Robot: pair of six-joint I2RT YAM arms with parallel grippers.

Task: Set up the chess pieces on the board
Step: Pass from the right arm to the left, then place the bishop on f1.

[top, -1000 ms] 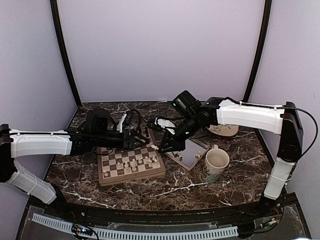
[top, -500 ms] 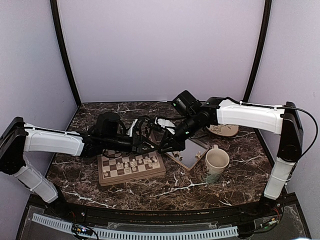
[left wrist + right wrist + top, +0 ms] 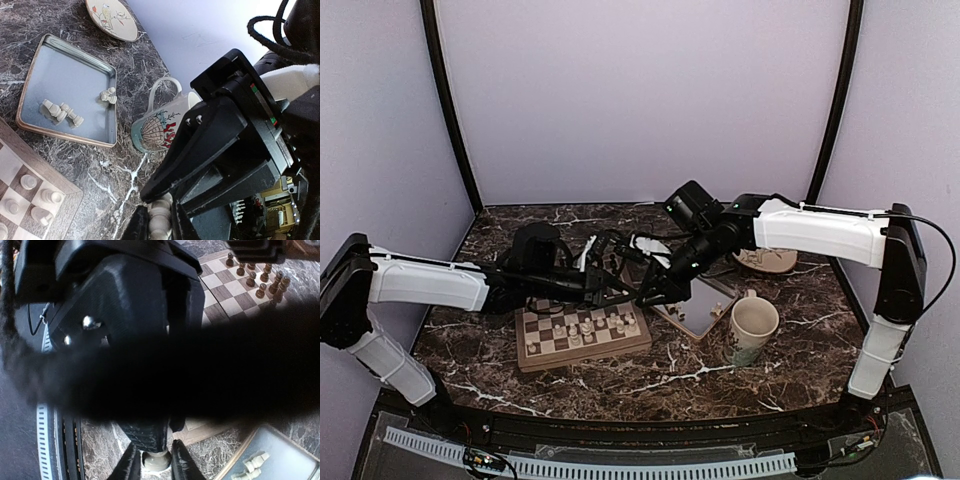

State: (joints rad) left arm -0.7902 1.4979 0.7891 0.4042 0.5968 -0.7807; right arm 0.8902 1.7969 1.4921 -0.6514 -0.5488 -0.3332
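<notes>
My left pincer (image 3: 159, 228) is pressed together on a cream chess piece (image 3: 161, 219), its fingers tight against the piece's sides. My right pincer (image 3: 154, 461) meets it nose to nose from the right. Its two fingers flank the base of the same piece, and I cannot tell whether they pinch it or only stand beside it. The pincers meet in the air over the right edge of the board (image 3: 584, 354), toward its near right corner. Other cream pieces (image 3: 50, 196) stand on the board's near half, and dark pieces (image 3: 264, 284) stand in rows elsewhere on it. Just right of the board, a grey tray (image 3: 65, 70) rests on the marble table (image 3: 720, 380), with a few loose cream pieces (image 3: 61, 112) lying flat in it. A mug (image 3: 161, 126) stands at the tray's near right, and a painted plate (image 3: 113, 18) sits at its far right.
</notes>
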